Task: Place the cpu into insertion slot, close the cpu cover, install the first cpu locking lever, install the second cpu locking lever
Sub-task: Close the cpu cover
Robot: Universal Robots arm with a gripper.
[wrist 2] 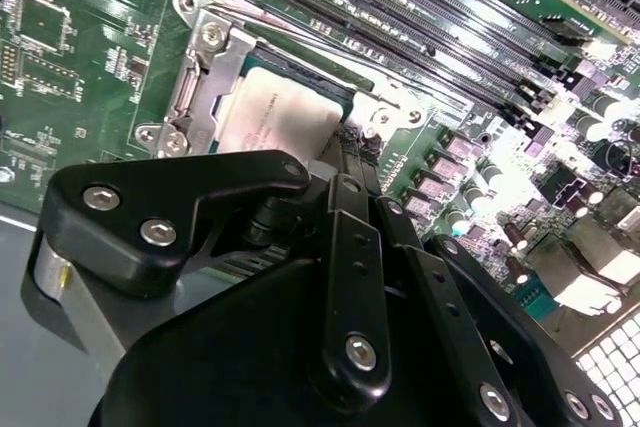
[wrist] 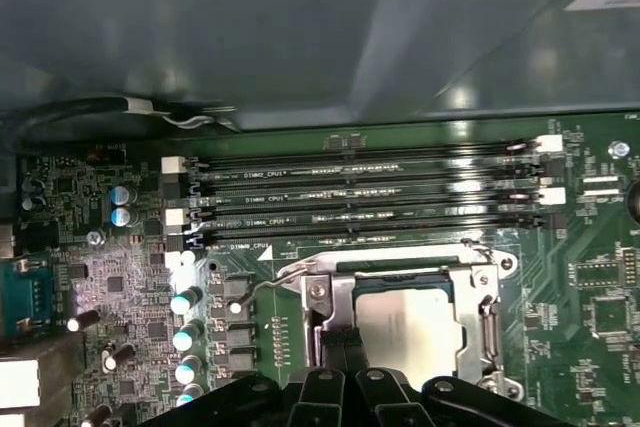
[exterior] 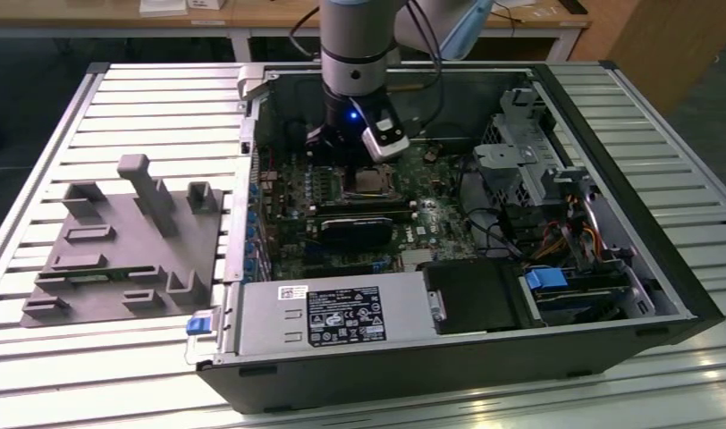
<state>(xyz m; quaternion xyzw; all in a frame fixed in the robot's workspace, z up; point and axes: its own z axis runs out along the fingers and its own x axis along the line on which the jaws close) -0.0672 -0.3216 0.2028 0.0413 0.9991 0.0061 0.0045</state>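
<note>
The cpu [wrist: 408,325], a pale silvery-tan square, lies flat in the insertion slot [wrist: 400,287] on the green motherboard. The cpu cover [wrist: 336,309], a silvery frame with a square window, lies down around the chip. The same cpu [wrist 2: 283,123] and cover [wrist 2: 213,75] show in the second wrist view. A thin wire lever [wrist: 276,275] curves off one corner of the socket. My gripper [wrist: 341,345] hovers at the socket's edge beside the chip, its two black fingers pressed together with nothing seen between them. In the exterior view the gripper [exterior: 339,159] hangs just above the socket [exterior: 366,183].
Long black memory slots [wrist: 370,197] run beside the socket. A black heatsink block [exterior: 357,228], the grey power-supply box [exterior: 327,317] and a drive cage [exterior: 530,161] crowd the open case. A grey fixture plate [exterior: 124,241] sits on the slatted table at the exterior view's left.
</note>
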